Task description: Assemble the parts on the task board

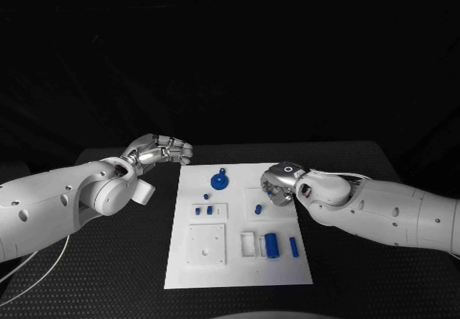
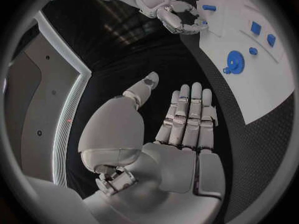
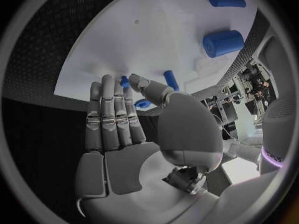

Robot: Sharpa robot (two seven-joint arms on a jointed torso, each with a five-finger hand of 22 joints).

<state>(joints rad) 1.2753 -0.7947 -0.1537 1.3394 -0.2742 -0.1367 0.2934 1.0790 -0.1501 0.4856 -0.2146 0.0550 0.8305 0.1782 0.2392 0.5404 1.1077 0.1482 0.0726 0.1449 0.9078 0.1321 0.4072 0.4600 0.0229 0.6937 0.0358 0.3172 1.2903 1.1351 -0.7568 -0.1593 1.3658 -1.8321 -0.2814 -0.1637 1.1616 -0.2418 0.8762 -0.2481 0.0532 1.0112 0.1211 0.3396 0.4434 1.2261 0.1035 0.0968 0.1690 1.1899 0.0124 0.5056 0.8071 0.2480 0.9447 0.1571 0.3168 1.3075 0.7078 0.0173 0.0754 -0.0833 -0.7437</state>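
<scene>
The white task board lies in the middle of the black table. On it are a blue round gear-like part, a pair of small blue pegs, a single peg, a thick blue cylinder and a thin blue pin. My left hand hovers off the board's far left corner; its fingers are stretched out with nothing in them. My right hand hangs over the board's right side near the single peg. Its fingers are straight and hold nothing, with the cylinder beyond them.
Several raised white blocks with sockets sit on the board, the largest a square one at the near left. The black table stretches on both sides of the board. My right hand also shows beyond the gear.
</scene>
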